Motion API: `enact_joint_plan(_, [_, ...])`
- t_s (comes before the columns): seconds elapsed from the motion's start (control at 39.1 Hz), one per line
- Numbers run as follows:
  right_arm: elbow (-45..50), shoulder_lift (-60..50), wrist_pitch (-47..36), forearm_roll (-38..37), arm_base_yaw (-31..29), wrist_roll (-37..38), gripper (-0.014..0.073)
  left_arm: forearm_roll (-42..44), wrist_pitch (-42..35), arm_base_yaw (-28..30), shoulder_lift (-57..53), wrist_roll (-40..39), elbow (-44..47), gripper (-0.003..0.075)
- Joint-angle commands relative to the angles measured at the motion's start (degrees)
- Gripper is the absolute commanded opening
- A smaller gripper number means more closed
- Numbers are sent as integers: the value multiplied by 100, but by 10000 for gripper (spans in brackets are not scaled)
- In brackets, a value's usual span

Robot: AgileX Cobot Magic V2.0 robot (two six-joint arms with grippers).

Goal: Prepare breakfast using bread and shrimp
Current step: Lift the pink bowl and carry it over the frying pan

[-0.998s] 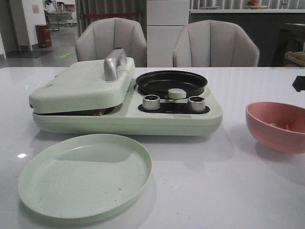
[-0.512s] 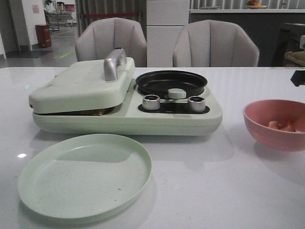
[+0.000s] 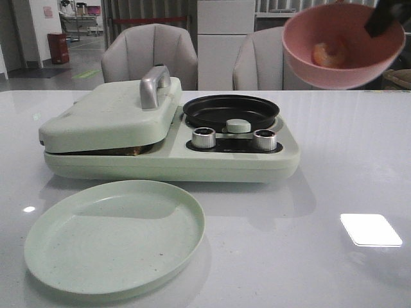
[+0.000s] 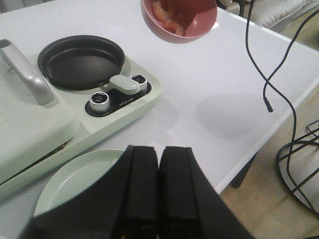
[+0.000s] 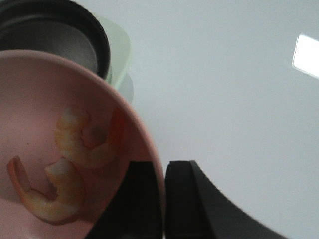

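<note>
My right gripper (image 5: 164,169) is shut on the rim of a pink bowl (image 3: 340,74), one finger inside and one outside. The bowl hangs high in the air, tilted, above and to the right of the black pan (image 3: 231,110). Curled shrimp (image 5: 82,137) with orange tails lie inside it, also visible as the shrimp (image 3: 329,54) in the front view. The bread is hidden under the closed lid (image 3: 109,115) of the pale green cooker; only a brown sliver (image 3: 133,151) shows in the gap. My left gripper (image 4: 159,152) is shut and empty, off to the near side of the green plate (image 4: 75,179).
The cooker (image 3: 192,163) stands mid-table with a silver lid handle (image 3: 154,85) and two knobs (image 3: 204,137). An empty green plate (image 3: 115,237) lies in front of it. Two chairs stand behind the table. A black cable (image 4: 259,64) hangs beyond the table's right edge.
The pink bowl left the table at the right and rose up and leftward to hang tilted near the pan, held by my right gripper. The cooker and plate stayed put.
</note>
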Motion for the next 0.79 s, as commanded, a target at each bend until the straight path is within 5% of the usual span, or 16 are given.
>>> enact_joint_plan(0.0, [-611,-112,-612,-313,303,99,4,-112,-339,-22,-18,-5,-195,98])
enact_joint_plan(0.38, [-2142,1182,-833,-2304,1195,1354,5,-112,-339,-22,-18,-5,-195,98])
enact_joint_plan(0.77, [-3138,2447,755,-6598,2190,3380,5,-112,-339,-22,-18,-5,-195,98])
